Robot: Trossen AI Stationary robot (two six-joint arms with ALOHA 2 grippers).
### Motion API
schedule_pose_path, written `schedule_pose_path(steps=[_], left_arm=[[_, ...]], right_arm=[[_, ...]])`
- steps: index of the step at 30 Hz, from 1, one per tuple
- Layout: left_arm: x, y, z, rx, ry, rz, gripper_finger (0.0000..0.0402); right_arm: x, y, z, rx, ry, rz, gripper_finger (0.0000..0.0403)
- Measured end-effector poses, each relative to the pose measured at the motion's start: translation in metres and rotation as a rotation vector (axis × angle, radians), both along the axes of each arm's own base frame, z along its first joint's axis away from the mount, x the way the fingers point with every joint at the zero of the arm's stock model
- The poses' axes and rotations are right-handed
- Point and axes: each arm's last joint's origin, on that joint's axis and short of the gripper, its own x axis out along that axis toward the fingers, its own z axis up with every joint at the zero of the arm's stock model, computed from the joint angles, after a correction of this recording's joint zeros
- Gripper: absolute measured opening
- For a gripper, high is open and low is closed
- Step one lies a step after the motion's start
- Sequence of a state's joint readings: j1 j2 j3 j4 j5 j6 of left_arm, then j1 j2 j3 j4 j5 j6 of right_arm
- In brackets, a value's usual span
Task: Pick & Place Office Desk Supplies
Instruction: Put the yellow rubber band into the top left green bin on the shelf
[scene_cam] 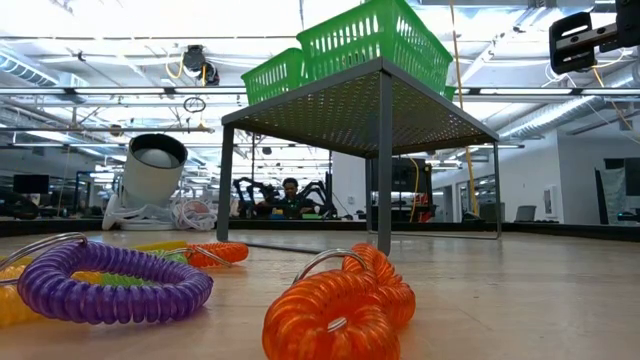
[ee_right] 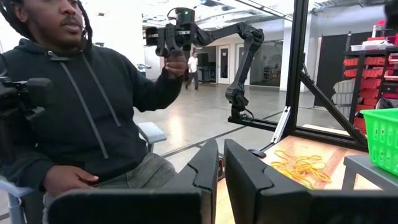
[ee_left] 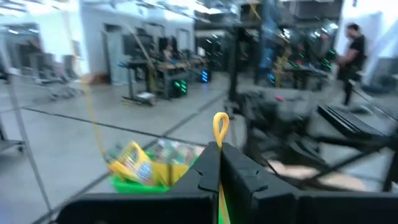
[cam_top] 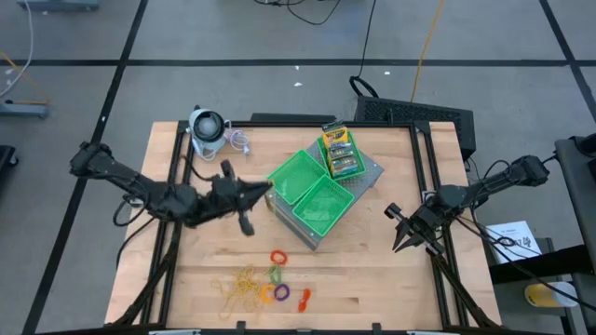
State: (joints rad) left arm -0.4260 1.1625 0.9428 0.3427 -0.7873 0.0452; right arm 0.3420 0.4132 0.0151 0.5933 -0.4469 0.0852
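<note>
My left gripper hovers by the left edge of the green trays and is shut on a thin yellow rubber band. Ahead of it in the left wrist view, the card boxes lie in a green tray; the high view shows the boxes in the far tray. The tangle of rubber bands lies near the table's near edge, next to coiled rings in orange, green, purple and orange. My right gripper waits shut above the table's right side. My left gripper pinches one yellow rubber band between its two shut fingers. A small loop of the band sticks out past the fingertips, and a strand runs back between them. The band is lifted clear of the table.
Three green trays sit on a raised grey mesh base mid-table. A grey-white round gadget stands at the far left corner. A person sits beyond the table's near edge in the right wrist view. Bare wood lies near the right.
</note>
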Motion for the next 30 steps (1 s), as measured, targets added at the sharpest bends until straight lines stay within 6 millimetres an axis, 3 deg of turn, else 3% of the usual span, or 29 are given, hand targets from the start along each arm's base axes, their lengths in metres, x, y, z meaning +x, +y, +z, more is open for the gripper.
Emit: schedule_pose_path(steps=[8,14,23,30], left_arm=[[0.018,0.042,-0.004,-0.027,-0.010,0.170,0.0005],[0.038,0.066,-0.018,-0.094,-0.003,0.117,0.0013],[0.065,0.077,-0.050,-0.145,0.079,0.142,0.0024],[0.069,0.076,-0.057,-0.089,0.128,0.144,0.0016]], right_arm=[[0.000,0.000,0.000,0.000,0.000,0.000,0.0020],[0.000,0.000,0.000,0.000,0.000,0.000,0.0020],[0.000,0.000,0.000,0.000,0.000,0.000,0.0018],[0.000,0.000,0.000,0.000,0.000,0.000,0.0018]])
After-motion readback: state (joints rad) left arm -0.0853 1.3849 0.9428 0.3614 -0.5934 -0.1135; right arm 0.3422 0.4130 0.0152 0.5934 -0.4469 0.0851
